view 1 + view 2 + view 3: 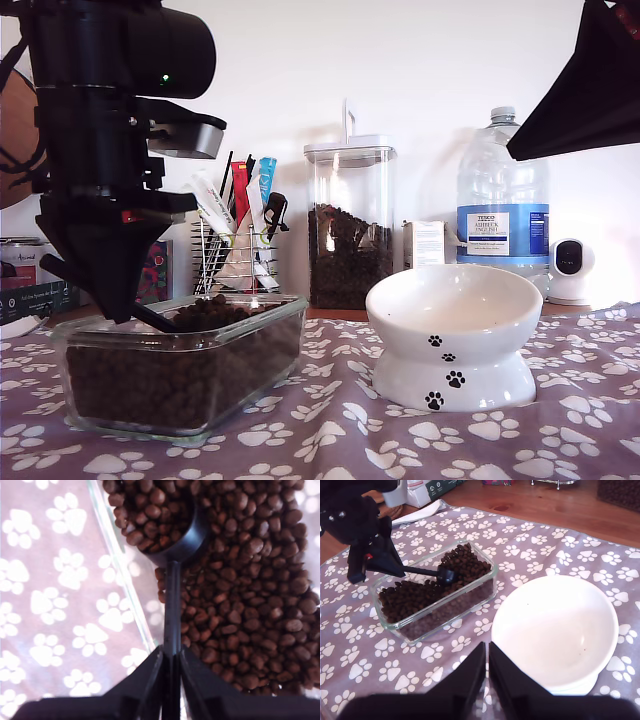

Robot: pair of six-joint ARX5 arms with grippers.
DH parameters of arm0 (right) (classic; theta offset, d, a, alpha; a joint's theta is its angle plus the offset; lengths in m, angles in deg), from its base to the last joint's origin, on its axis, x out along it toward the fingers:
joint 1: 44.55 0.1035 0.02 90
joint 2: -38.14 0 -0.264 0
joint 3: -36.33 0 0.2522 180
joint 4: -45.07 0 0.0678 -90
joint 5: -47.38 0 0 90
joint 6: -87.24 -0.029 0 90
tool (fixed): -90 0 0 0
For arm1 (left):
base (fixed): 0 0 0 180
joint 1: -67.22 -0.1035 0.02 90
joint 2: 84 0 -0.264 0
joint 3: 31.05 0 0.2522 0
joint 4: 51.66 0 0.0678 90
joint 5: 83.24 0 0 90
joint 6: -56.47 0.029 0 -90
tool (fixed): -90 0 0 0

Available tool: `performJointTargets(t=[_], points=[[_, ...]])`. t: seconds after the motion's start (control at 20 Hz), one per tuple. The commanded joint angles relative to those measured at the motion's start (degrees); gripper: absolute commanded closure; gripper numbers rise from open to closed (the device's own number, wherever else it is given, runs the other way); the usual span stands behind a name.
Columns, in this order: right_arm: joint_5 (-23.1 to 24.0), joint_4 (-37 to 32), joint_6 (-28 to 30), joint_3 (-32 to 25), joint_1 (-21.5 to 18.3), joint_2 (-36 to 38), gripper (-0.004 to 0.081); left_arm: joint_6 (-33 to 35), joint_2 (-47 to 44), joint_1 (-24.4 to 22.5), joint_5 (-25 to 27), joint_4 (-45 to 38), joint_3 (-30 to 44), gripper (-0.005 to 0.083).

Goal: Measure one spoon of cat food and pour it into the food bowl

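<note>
My first pincer (171,666) clamps the spoon (172,545) handle, its cup heaped with cat food (250,580); my second pincer (487,667) hangs nearly closed, empty.

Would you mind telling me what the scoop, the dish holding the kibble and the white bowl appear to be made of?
The scoop looks like matte black plastic, thin and smoothly moulded. The dish appears to be clear glass: thick see-through walls showing the kibble inside. The bowl seems to be glazed ceramic, glossy white with printed black paw marks, though hard plastic cannot be ruled out.
</note>
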Motion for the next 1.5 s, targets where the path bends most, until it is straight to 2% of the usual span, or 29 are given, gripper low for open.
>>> performJointTargets(t=[0.0, 0.25, 0.65, 1.1, 1.25, 1.45], points=[[-0.4, -0.7, 0.0, -0.9, 0.3, -0.1, 0.0781, 0.1, 1.3, 0.2, 3.7, 0.1, 0.3, 0.0793], [-0.4, -0.6, 0.0, -0.9, 0.3, -0.1, 0.0781, 1.5, 0.5, 2.9, 8.3, 0.0, 0.3, 0.0793], [-0.4, -0.7, 0.1, -0.9, 0.3, -0.1, 0.0781, 2.6, -0.3, 6.0, 10.5, 0.2, 0.3, 0.0793], [-0.3, -1.1, 0.5, -0.9, 0.2, -0.1, 0.0781, 2.2, -6.2, 6.1, 9.9, 0.0, 0.7, 0.0793], [-0.3, -1.1, 0.5, -0.9, 0.2, -0.1, 0.0781, 0.9, -8.0, 6.1, 8.0, 0.0, 2.0, 0.0793], [-0.3, -1.0, 0.5, -0.9, 0.2, -0.1, 0.0781, -0.4, -10.6, 6.4, 8.1, -1.2, 4.9, 0.0793]])
